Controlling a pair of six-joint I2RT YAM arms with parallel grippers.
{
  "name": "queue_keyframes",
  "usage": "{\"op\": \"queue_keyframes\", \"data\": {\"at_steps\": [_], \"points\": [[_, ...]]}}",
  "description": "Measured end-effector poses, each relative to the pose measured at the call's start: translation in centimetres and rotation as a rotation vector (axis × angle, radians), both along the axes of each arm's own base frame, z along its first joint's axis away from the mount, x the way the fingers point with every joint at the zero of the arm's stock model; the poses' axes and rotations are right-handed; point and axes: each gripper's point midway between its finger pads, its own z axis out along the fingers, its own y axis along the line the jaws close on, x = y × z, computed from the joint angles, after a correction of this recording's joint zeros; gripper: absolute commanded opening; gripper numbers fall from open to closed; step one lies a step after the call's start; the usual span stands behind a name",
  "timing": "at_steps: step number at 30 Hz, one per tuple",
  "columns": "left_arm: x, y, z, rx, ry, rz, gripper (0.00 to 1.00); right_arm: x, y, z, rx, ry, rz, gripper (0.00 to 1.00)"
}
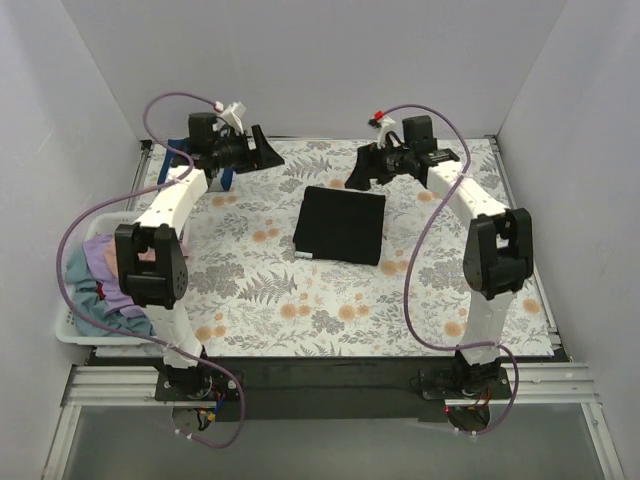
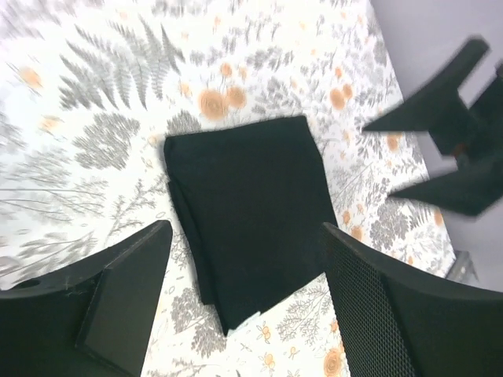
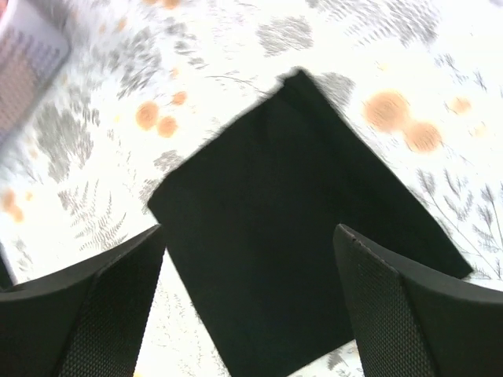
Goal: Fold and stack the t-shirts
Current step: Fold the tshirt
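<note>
A plain black t-shirt point(image 1: 340, 225) lies folded into a neat rectangle on the floral table cover, a little behind the middle. My left gripper point(image 1: 266, 152) hangs open above the cover, off the shirt's far left corner, nothing between its fingers. In the left wrist view the black shirt point(image 2: 251, 212) lies below the wide jaws of the left gripper point(image 2: 247, 294). My right gripper point(image 1: 359, 172) is open too, raised over the shirt's far edge. Its wrist view looks down on the shirt point(image 3: 306, 236) between the spread fingers of the right gripper point(image 3: 247, 310). More t-shirts, lavender point(image 1: 105, 265) and teal-blue point(image 1: 85, 290), sit bunched in the basket.
A white plastic basket point(image 1: 75, 335) stands at the table's left edge beside the left arm; its corner point(image 3: 27, 63) shows blurred in the right wrist view. The right gripper's fingers point(image 2: 440, 126) appear in the left wrist view. Grey walls close the table on three sides.
</note>
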Motion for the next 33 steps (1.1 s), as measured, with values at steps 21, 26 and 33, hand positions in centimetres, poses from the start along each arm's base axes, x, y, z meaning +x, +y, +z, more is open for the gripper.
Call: {"op": "queue_keyframes", "data": {"at_steps": [21,26,33], "points": [[-4.3,9.9,-3.6,0.204,0.357,0.283,0.75,-15.8,14.3,-12.6,-0.608,-0.221,0.434,0.56],[-4.2,9.9,-3.6,0.198,0.36,0.288,0.75,-15.0,14.5,-13.8,-0.638,-0.229,0.424,0.51],[-4.9,9.6,-4.9,0.188,0.386,0.27,0.74,-13.7,14.7,-13.7,-0.648,-0.28,0.401,0.01]]}}
